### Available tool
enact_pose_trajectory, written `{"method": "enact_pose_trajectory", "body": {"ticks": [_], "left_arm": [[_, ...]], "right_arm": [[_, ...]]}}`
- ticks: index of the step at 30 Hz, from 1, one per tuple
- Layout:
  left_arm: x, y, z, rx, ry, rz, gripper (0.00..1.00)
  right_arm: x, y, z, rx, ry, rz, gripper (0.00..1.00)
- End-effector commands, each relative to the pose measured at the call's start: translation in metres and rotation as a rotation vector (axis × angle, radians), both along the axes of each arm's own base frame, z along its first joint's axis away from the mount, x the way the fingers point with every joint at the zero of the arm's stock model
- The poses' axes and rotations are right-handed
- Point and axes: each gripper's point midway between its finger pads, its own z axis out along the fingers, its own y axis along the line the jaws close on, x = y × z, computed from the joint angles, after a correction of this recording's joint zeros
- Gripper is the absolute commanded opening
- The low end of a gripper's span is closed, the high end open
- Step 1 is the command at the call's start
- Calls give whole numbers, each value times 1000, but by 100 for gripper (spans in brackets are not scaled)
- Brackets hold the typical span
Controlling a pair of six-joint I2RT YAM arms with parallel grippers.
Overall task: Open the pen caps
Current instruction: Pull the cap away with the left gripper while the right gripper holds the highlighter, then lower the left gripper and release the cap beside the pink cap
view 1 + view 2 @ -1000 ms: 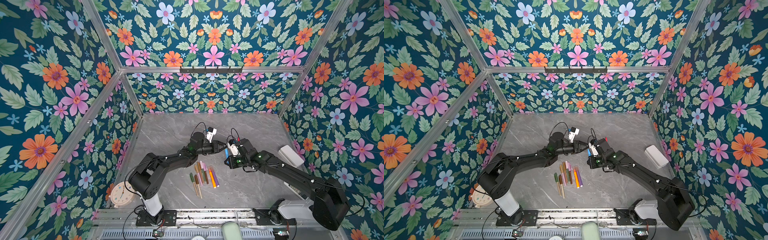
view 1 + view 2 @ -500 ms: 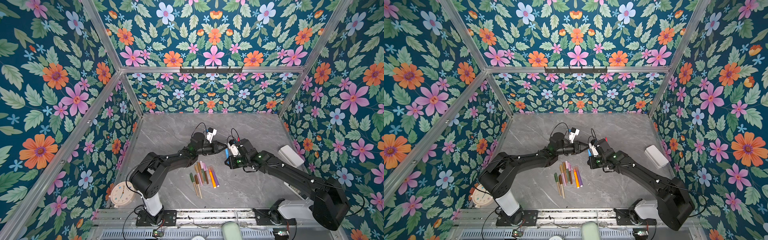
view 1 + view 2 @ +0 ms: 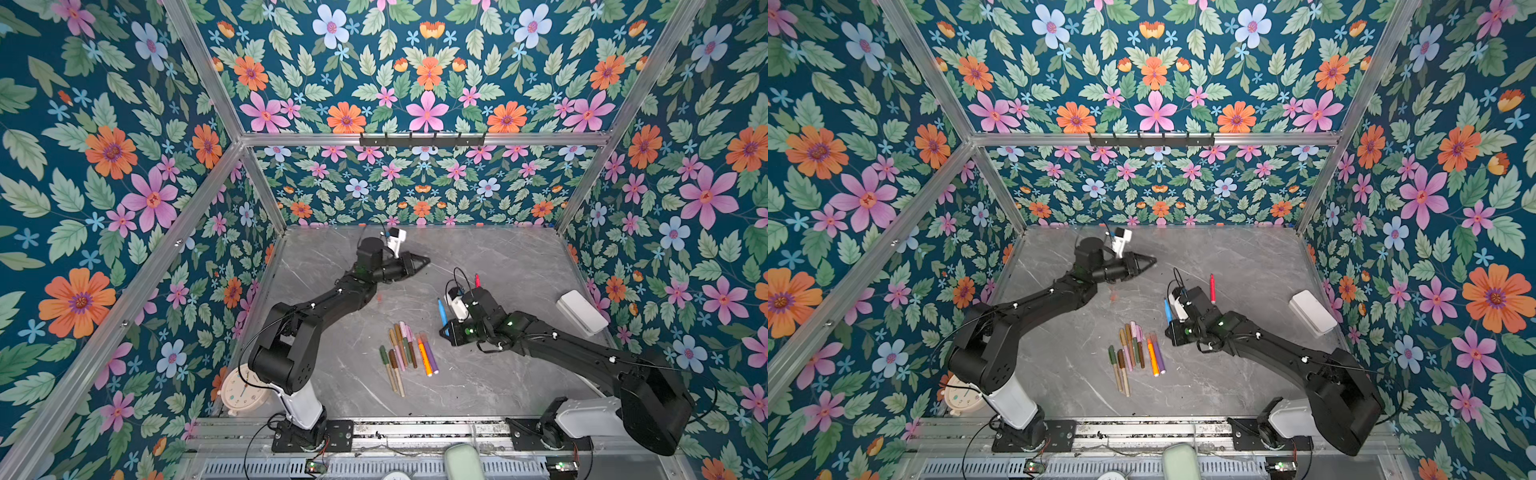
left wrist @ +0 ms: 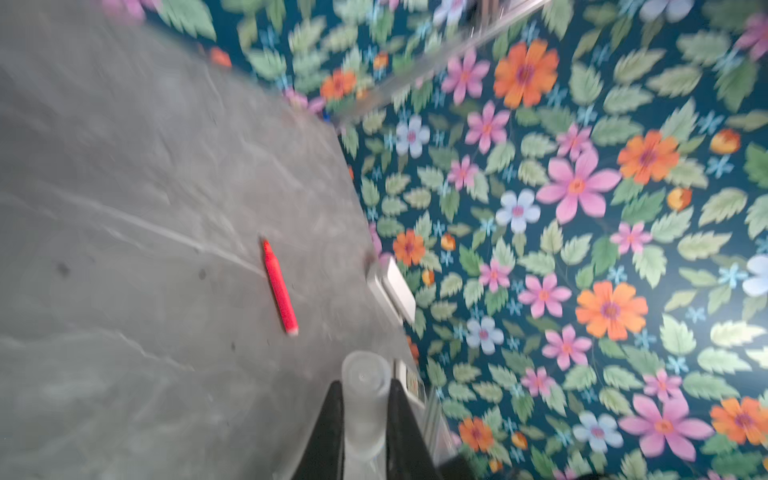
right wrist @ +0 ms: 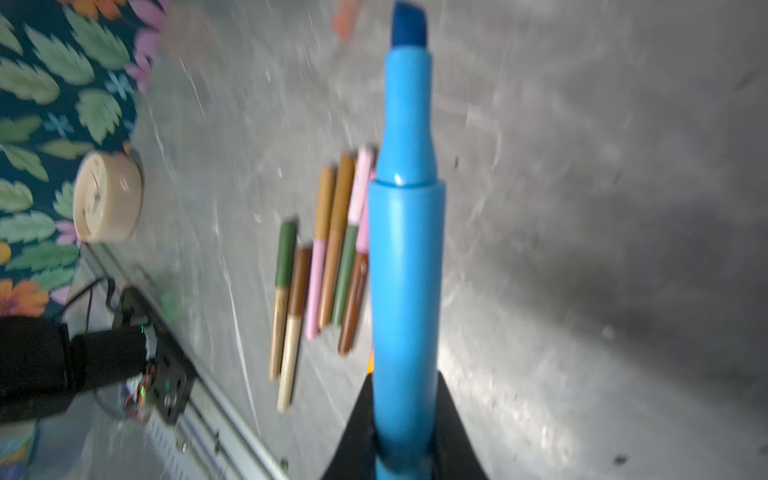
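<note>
Your grey, marble-veined tabletop [image 3: 498, 257] carries a tight fan of slim markers [image 3: 401, 353] near its front middle. The muted olive, brown, tan and pink ones lie side by side, touching. A bright orange marker [image 3: 424, 356] and a purple marker [image 3: 432, 358] lie along the fan's right edge. A red marker [image 3: 1212, 288] lies alone farther back, well apart from the group; it is tapered at one end and white at the other. Behind the fan and to its left, a small pale orange-red cap [image 3: 1113, 296] lies on bare stone, too faint for you to make out in detail. A white rectangular box [image 3: 582, 312] sits against the right wall. A round beige clock [image 3: 241, 388] rests at the front left corner.
</note>
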Motion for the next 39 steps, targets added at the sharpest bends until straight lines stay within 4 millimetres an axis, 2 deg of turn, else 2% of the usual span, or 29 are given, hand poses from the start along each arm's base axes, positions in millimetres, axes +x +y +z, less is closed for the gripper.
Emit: {"method": "enact_pose_trajectory", "body": {"ticks": [1, 4, 6, 7, 10, 13, 17, 19, 22, 27, 30, 35, 39], "left_arm": [[11, 6, 20, -25, -58, 38, 0], [14, 11, 16, 11, -53, 48, 0], [16, 21, -5, 115, -26, 86, 0], [18, 31, -22, 203, 0, 127, 0], [17, 82, -85, 482, 117, 281, 0], [5, 130, -134, 593, 213, 391, 0], [-11, 176, -169, 727, 258, 518, 0], [-13, 189, -177, 780, 254, 560, 0], [-12, 197, -190, 842, 245, 572, 0], [1, 197, -207, 889, 249, 545, 0], [9, 190, -215, 848, 257, 498, 0], [15, 178, -223, 805, 267, 434, 13], [17, 165, -227, 758, 277, 372, 14]], "right_arm": [[-5, 4, -1, 32, 36, -13, 0], [-6, 2, -2, 25, 35, -17, 0], [-6, -1, -3, 13, 28, -23, 0], [-6, -2, -1, 8, 21, -22, 0], [-6, -7, -2, -15, 8, -25, 0], [-6, -9, -4, -31, 4, -24, 0], [-5, -5, -6, -25, 11, -13, 0], [-5, -3, -8, -21, 20, -5, 0], [-4, 0, -8, -15, 24, 1, 0], [-6, -2, -6, -10, 25, -5, 0], [-9, -6, -6, -19, 24, -12, 0], [-12, -15, -5, -37, 13, -26, 0], [-12, -17, -4, -37, 7, -35, 0]]}}
